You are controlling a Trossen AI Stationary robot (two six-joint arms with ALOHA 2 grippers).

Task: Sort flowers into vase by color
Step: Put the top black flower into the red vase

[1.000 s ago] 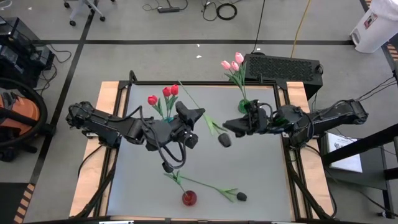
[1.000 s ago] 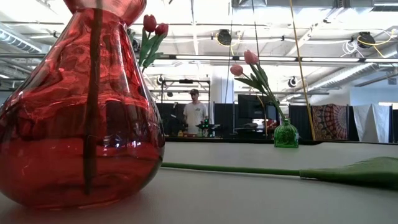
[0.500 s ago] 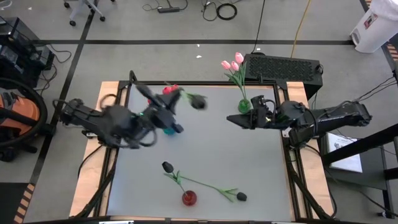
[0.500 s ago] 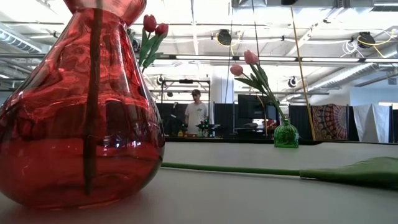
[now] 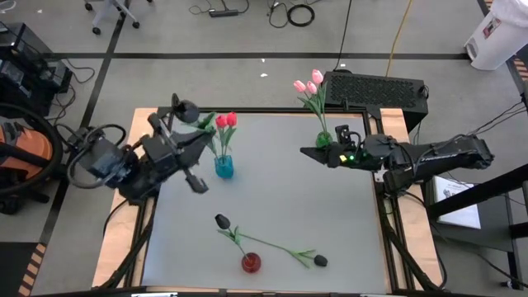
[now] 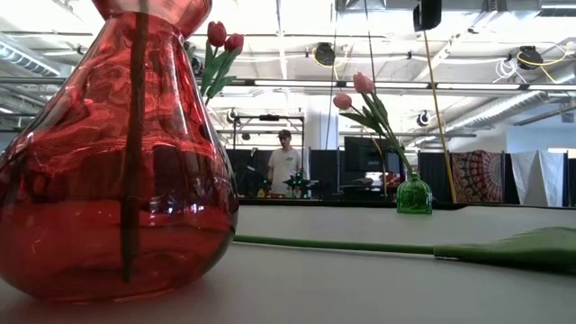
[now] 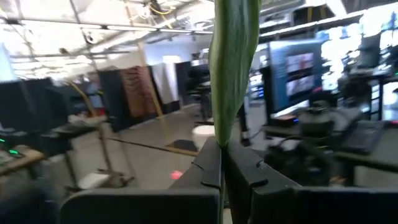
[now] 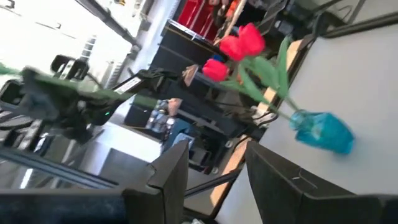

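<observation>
My left gripper (image 5: 200, 134) is raised over the table's far left part, shut on a black flower whose bud (image 5: 188, 110) sticks out toward the far left corner. Red flowers (image 5: 224, 121) stand in the blue vase (image 5: 223, 167). Pink flowers (image 5: 309, 84) stand in the green vase (image 5: 323, 140). A red vase (image 5: 251, 262) near the front edge holds one black flower (image 5: 223, 221). Another black flower (image 5: 320, 261) lies on the table beside it. My right gripper (image 5: 307, 152) hovers open beside the green vase, with nothing between its fingers (image 8: 168, 180). My left gripper pinches the black flower by its green leaf (image 7: 225, 138) between its two shut fingers (image 7: 208, 165). Whether the stem is also in the pinch, the leaf hides. The fingers come roughly level from the table's left side. The flower is lifted clear of the table.
The table's middle is bare grey surface (image 5: 280, 198). A wooden frame (image 5: 140, 124) runs around the table. Beyond the far right corner sits a black box (image 5: 375, 89). In the low view a person (image 6: 283, 166) stands in the room far behind the table.
My left gripper has swung up and away from the table's middle toward its far left part, rolling as it went. It carries the black flower, whose bud has gone from the table's middle to the far left corner. My right gripper has turned and edged toward the green vase.
</observation>
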